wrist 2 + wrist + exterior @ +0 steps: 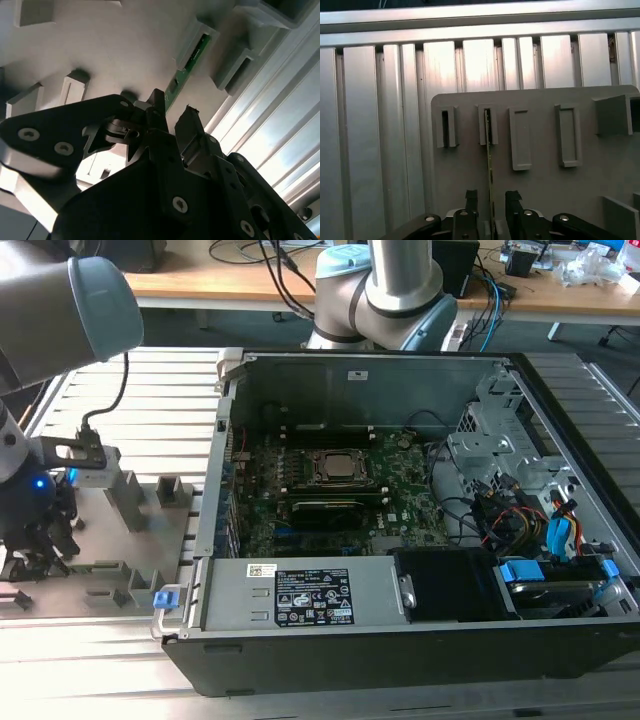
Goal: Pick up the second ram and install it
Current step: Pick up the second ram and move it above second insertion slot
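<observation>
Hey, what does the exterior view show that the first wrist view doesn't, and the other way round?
Exterior view: the open computer case with its motherboard. First wrist view: the second ram standing edge-on in a slot, between the fingers of the open gripper, with a gap on each side. Both: the grey fixture plate, the slatted table and the gripper.

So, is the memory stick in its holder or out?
In: the memory stick sits in the grey holder, the open hand astride it.
</observation>
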`<act>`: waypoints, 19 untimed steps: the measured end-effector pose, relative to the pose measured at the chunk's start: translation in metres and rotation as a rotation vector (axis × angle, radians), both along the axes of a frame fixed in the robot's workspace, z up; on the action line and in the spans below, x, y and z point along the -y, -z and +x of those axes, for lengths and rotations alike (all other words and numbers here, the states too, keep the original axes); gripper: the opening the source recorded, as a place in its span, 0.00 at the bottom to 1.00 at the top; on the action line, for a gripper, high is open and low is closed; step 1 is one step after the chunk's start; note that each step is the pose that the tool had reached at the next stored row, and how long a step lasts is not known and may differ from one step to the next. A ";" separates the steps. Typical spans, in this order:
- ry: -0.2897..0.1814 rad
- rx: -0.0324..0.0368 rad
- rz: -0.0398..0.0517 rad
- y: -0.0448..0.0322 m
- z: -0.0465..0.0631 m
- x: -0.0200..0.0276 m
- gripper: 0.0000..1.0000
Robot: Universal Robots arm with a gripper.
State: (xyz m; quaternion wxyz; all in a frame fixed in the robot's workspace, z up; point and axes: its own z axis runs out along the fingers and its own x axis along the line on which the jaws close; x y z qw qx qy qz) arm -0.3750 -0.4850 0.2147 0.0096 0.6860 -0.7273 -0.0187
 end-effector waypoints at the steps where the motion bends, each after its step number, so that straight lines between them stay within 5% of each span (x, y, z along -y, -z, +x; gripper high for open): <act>1: -0.009 -0.0002 -0.0001 0.0025 -0.001 0.0001 0.36; 8: -0.040 -0.0003 -0.0002 0.0153 -0.001 0.0001 0.36; 15: -0.040 -0.0002 -0.0002 0.0165 -0.001 0.0001 0.36; 19: -0.040 -0.0002 -0.0001 0.0166 -0.001 0.0000 0.16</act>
